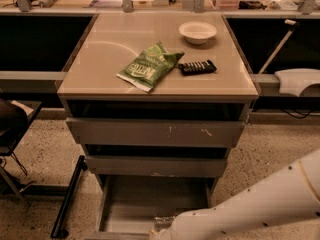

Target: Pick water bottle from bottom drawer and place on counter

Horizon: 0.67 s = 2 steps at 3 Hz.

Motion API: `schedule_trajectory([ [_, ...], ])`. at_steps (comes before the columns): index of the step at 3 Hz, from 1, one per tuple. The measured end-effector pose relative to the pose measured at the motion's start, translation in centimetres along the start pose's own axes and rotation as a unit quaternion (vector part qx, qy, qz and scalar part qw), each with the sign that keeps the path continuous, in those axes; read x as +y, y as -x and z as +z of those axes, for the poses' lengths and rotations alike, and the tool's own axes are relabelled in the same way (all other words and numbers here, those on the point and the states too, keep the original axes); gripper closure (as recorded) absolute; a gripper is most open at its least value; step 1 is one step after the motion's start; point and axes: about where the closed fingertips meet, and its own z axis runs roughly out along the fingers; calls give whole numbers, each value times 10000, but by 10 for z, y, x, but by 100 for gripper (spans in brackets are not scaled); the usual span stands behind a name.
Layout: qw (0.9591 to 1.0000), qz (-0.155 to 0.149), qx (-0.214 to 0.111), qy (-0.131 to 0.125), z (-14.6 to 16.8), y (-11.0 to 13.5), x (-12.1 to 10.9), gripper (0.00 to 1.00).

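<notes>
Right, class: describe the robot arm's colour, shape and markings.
The arm is a thick, smooth, cream-white rounded tube with small dark dots along it; no cables show. Its gripper is out of view, hidden at the arm's end by the bottom drawer.

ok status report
tool out of sight past arm end, at bottom drawer front. water bottle maybe the glint there, unconfirmed. chip bag, bowl, black bar on counter.
</notes>
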Motion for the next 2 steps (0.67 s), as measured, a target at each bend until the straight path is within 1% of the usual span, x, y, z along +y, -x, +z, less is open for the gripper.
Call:
schedule_trajectory([
  [1, 9961, 845, 233, 63, 55, -46, -22, 0],
  [2, 9938, 1102, 158, -80, 103, -71, -39, 0],
])
